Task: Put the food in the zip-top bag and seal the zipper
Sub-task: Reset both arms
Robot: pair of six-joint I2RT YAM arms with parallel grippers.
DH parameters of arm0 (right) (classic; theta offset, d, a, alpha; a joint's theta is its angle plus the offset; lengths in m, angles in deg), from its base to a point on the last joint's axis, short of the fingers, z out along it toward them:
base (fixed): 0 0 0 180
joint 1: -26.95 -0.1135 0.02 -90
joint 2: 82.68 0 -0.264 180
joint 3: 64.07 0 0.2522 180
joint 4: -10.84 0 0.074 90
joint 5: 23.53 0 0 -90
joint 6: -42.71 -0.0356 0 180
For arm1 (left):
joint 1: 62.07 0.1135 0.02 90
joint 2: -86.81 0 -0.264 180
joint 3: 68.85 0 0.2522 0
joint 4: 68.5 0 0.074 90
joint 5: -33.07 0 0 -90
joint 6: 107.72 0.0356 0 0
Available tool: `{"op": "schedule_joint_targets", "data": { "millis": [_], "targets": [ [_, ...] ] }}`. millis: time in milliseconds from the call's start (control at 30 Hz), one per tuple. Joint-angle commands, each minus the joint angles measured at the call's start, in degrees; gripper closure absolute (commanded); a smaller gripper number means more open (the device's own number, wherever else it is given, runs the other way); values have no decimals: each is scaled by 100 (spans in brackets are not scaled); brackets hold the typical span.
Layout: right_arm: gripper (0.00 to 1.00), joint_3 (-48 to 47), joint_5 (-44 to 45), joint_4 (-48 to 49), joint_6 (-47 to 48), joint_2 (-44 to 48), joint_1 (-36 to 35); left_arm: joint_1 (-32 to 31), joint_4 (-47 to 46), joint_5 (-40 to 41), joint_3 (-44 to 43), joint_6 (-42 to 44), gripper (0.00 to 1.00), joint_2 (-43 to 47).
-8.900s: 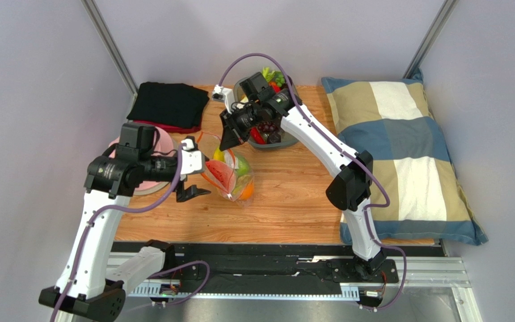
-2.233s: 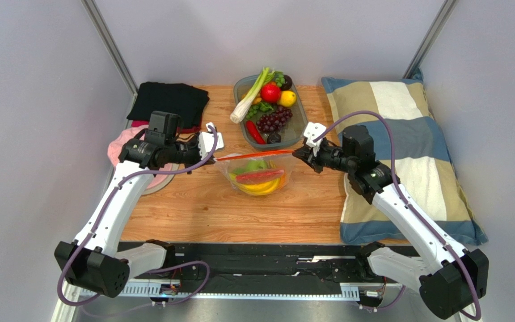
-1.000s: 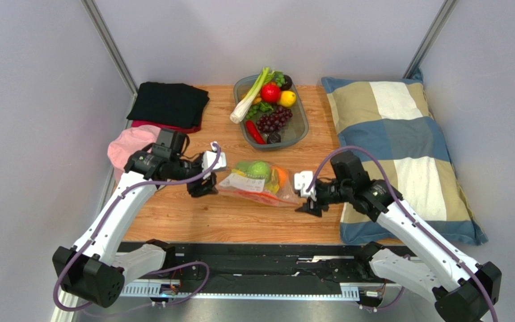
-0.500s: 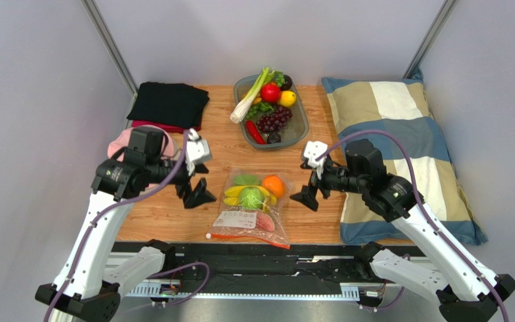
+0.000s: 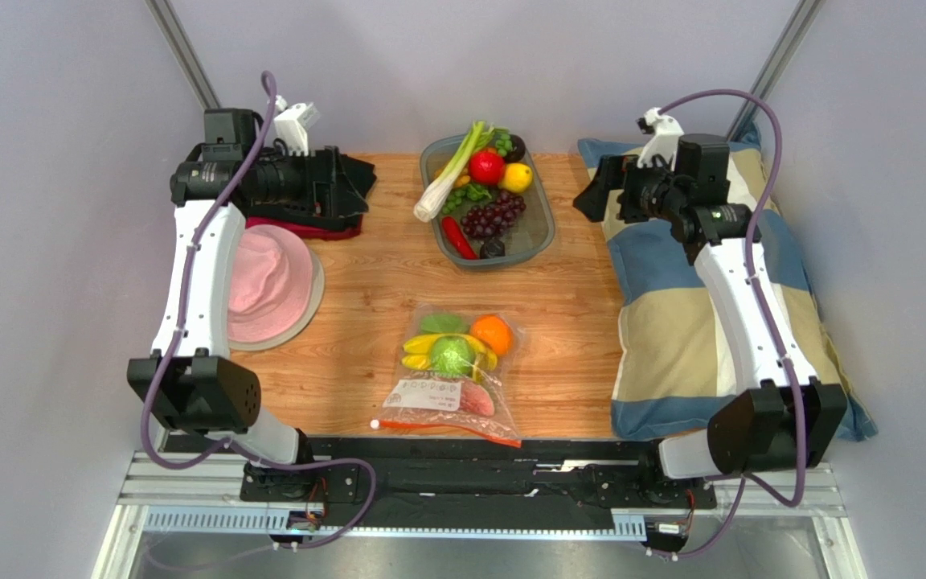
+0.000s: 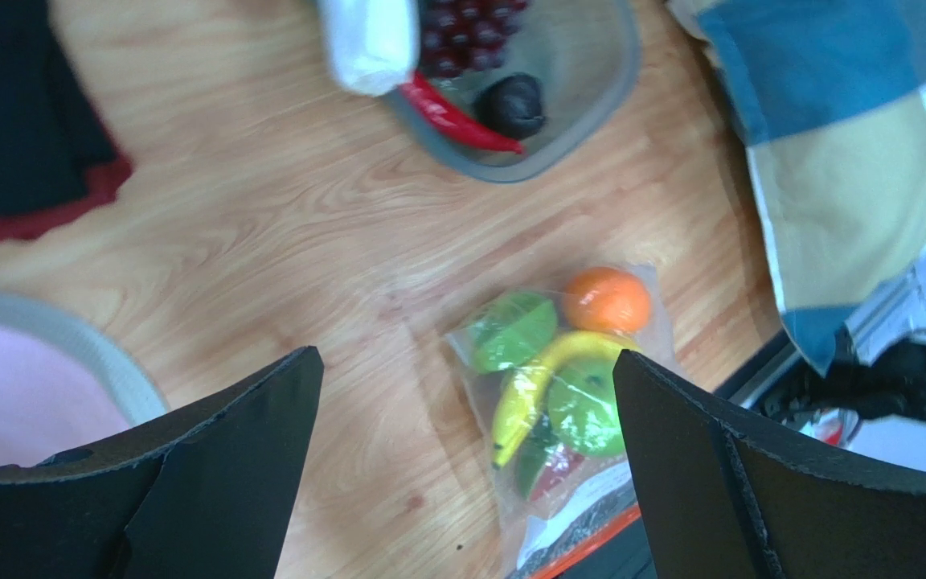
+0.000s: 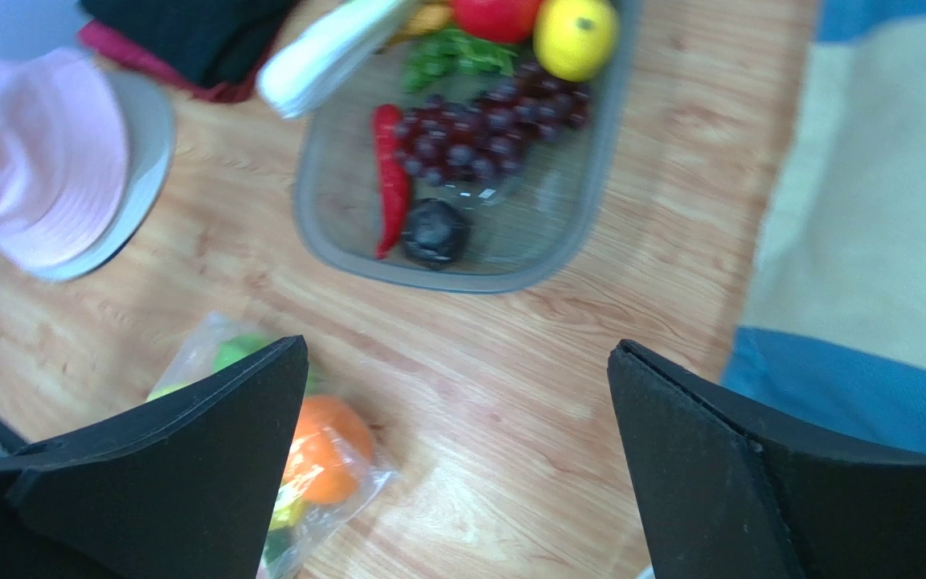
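Note:
The zip-top bag [image 5: 450,376] lies flat on the wooden table near its front edge, and neither gripper touches it. Through the plastic I see the food: an orange [image 5: 492,334], a banana [image 5: 422,346], a green apple [image 5: 451,357] and a red slice [image 5: 475,399]. The zipper [image 5: 446,427] runs straight along the bag's near edge, with its white tab at the left end. My left gripper [image 5: 347,187] hangs open high over the back left. My right gripper [image 5: 591,193] hangs open high over the back right. Only the left wrist view looks down on the bag [image 6: 565,398] [image 7: 208,350] between empty fingers.
A grey tray [image 5: 538,237] with toy vegetables and grapes sits at the back centre. A checked pillow [image 5: 722,278] fills the right side. A pink hat [image 5: 265,280] rests on a plate at the left, and black cloth [image 6: 9,109] lies behind it.
Both grippers opened and let go of the bag, which dropped flat onto the table. Both arms then rose and swung back toward the far corners. The bag has stayed still over the last half second.

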Motion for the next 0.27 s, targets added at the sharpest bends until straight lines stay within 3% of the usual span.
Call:
{"op": "schedule_joint_targets", "data": {
  "millis": [0, 233],
  "targets": [
    [0, -32, -120, 6, -182, -188, 490, 504, -192, 272, 135, -561, 1, -74],
    [0, 461, -32, 23, 179, -223, 666, 566, -210, 976, 489, -148, 1, 49]
  ]
}}
